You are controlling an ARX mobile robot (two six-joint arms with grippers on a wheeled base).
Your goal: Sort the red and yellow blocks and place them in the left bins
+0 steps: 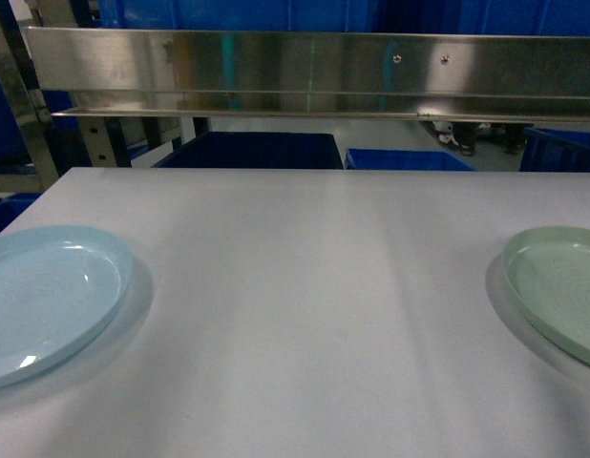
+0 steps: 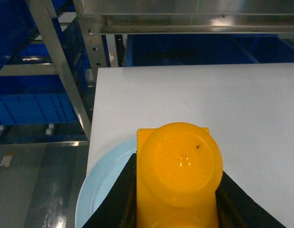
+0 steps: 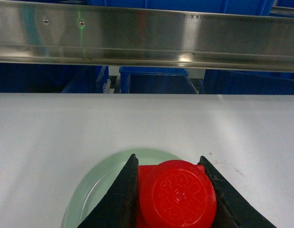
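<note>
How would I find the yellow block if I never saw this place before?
Start at the big white table and look to its left edge, where a pale blue plate sits. Right above that plate, the left tool pinches the yellow block between two black fingers. It is orange-yellow with a round stud on top, unlike the red block over the green plate.
</note>
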